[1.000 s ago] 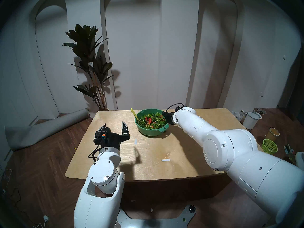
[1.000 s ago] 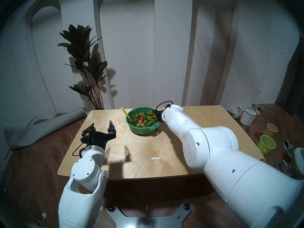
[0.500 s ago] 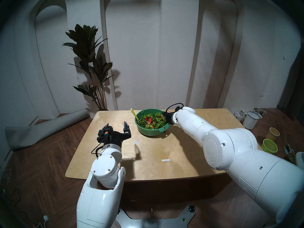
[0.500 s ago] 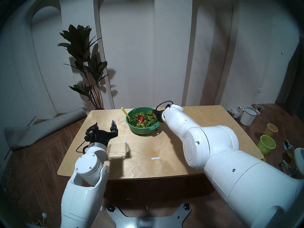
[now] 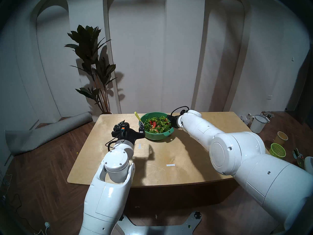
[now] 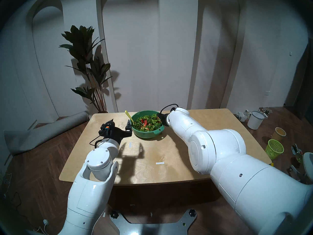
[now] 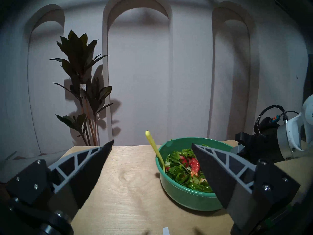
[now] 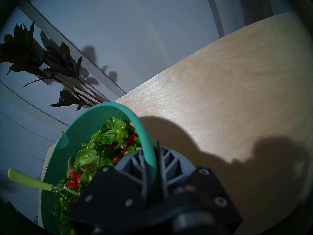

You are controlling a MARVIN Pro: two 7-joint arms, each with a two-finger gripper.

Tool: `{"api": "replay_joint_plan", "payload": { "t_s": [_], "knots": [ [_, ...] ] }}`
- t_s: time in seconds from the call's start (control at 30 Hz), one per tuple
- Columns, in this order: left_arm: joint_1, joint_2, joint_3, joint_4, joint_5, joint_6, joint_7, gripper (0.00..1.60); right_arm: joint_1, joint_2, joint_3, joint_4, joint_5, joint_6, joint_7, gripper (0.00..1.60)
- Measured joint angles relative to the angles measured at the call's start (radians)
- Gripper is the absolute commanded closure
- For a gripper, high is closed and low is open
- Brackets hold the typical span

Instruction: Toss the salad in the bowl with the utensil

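Since the earlier frames the left gripper (image 5: 132,125) has come fwd and toward the bowl (image 5: 156,135); its jaws are spread wide, holding nothing, and its right-hand finger now overlaps the bowl's near-left rim in the head view. Can't tell if it touches. R arm hasn't shifted.

The right gripper (image 8: 149,155) is clamped on the bowl's rim at the side toward the table's right edge: one finger inside, one outside, w/ the teal wall between them.

The bowl sits near the table's (image 5: 169,155) far edge, about mid-width. The salad (image 5: 156,125) fills it: green leaves w/ red tomato bits. The utensil (image 5: 138,117), yellow-green, leans on the bowl's left rim, its working end buried in the leaves, handle end sticking up and out toward the table's far-left corner, free of both grippers. In the left wrist view the utensil (image 7: 155,149) stands between the two open fingers (image 7: 88,161), nearer the right-hand one.
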State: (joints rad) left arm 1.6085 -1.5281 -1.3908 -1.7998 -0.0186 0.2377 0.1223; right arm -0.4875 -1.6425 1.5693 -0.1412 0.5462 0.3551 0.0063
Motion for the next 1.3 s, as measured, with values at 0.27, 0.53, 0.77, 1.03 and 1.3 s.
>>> {"api": "replay_joint_plan", "payload": {
  "t_s": [0.27,0.53,0.77,1.03,1.3],
  "knots": [
    [-0.066,-0.016,-0.014,0.068,-0.016,0.035,-0.071,0.0,0.001,0.0,0.0,0.002,0.0,0.0,0.0,1.31],
    [-0.141,-0.038,-0.066,0.148,-0.057,0.062,-0.109,0.0,0.003,0.0,-0.001,0.005,0.0,0.0,0.0,1.31],
    [-0.207,-0.065,-0.105,0.248,-0.097,0.075,-0.128,0.0,0.004,0.0,-0.001,0.007,0.0,0.0,0.0,1.31],
    [-0.272,-0.091,-0.141,0.346,-0.139,0.074,-0.14,0.0,0.005,0.0,-0.002,0.009,0.0,0.0,0.0,1.31],
    [-0.339,-0.108,-0.173,0.432,-0.174,0.074,-0.147,0.0,0.006,0.0,-0.002,0.011,0.0,0.0,0.0,1.31]
  ]
}}
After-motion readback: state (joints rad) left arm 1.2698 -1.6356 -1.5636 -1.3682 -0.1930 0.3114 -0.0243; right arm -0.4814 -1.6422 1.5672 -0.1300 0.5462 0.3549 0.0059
